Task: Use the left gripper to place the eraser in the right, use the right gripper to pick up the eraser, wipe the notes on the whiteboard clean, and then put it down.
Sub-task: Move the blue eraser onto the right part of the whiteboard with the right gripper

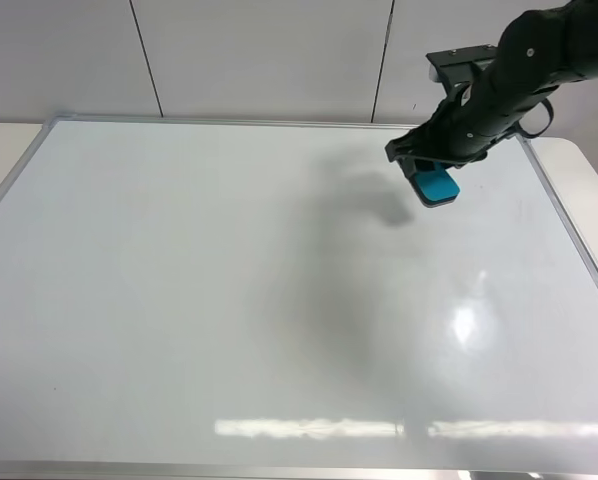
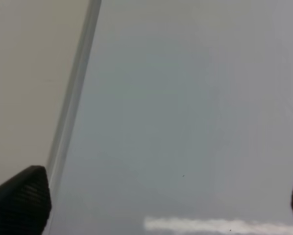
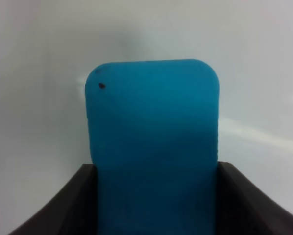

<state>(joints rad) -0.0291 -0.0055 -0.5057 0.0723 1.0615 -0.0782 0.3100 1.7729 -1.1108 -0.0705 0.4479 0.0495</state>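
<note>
One end effector [image 1: 426,172] grips the eraser [image 1: 435,185].

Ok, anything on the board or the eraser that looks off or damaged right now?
Nothing stands out. The right end effector holds the eraser squarely above the whiteboard, near its far right corner. The eraser's blue face has one small dark speck near a corner, seen in the right wrist view. No writing shows on the board.

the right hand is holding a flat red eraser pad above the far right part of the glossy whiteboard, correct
Only the colour is wrong. The flat rounded eraser pad is teal-blue, not red, as the right wrist view shows up close. The right hand does hold it above the far right part of the glossy silver-framed whiteboard.
</note>
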